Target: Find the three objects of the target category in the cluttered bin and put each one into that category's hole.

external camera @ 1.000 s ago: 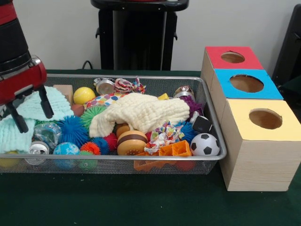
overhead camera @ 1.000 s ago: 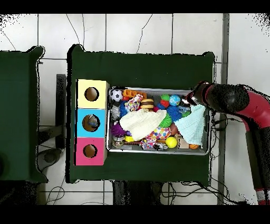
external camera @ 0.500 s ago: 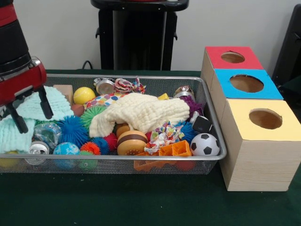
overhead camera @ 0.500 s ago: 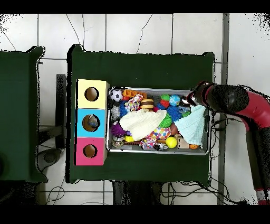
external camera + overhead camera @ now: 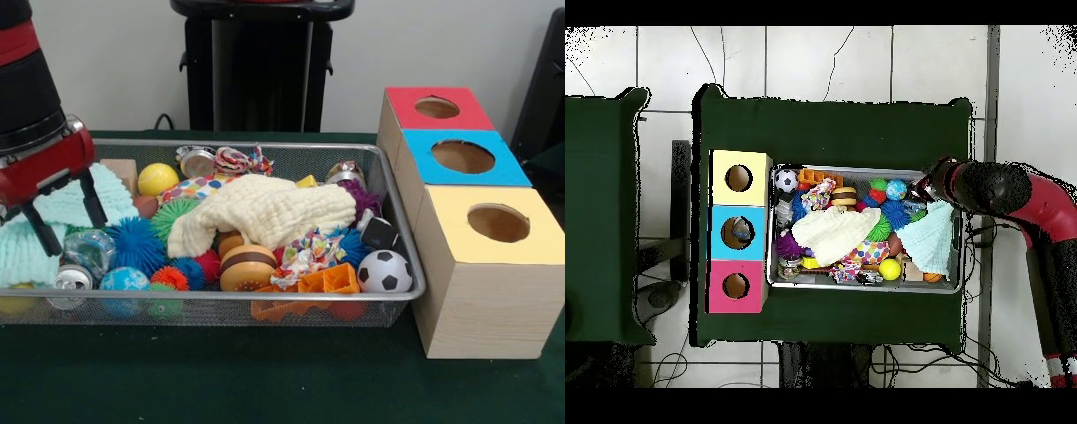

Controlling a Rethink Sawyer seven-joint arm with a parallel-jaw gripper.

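Front view: black-fingered claw (image 5: 64, 215) on the red arm hangs spread wide and empty over the mint-green knitted cloth (image 5: 55, 221), inside the wire-mesh bin (image 5: 212, 307). Beside its tips lie a crushed silver can (image 5: 71, 281) and spiky blue ball (image 5: 137, 245).

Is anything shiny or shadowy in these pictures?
Front view: the can top glints, the box holes show light wood inside, and the gripper looks sharp. Overhead view: light is even, with something dim showing inside the blue box hole.
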